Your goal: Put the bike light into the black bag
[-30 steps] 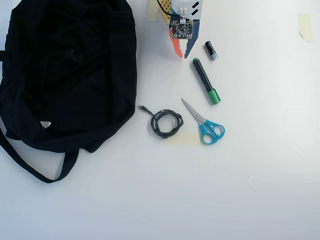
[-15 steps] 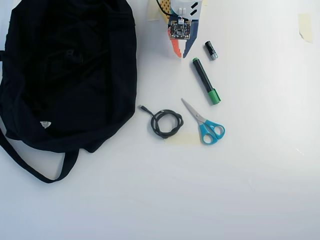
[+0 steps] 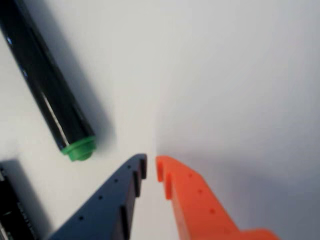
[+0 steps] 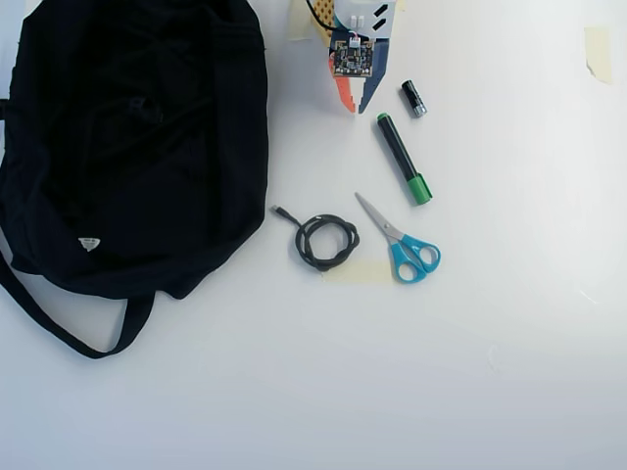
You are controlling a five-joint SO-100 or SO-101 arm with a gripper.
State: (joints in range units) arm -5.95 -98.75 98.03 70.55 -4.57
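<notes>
The black bag [image 4: 147, 137] lies at the left of the overhead view, with its white tag [image 4: 89, 243] and a strap handle [image 4: 59, 333] trailing toward the front. The bike light shows in both views. My gripper [image 4: 355, 106] sits at the top centre of the overhead view, just right of the bag, low over the white table. In the wrist view its blue and orange fingers meet at the tips [image 3: 151, 167] with only a sliver of gap and nothing between them.
A black marker with green ends [image 4: 404, 159] lies right of the gripper and also shows in the wrist view [image 3: 50, 95]. The small black bike light lies beside it. Blue-handled scissors [image 4: 402, 240] and a coiled black cable [image 4: 326, 242] lie mid-table.
</notes>
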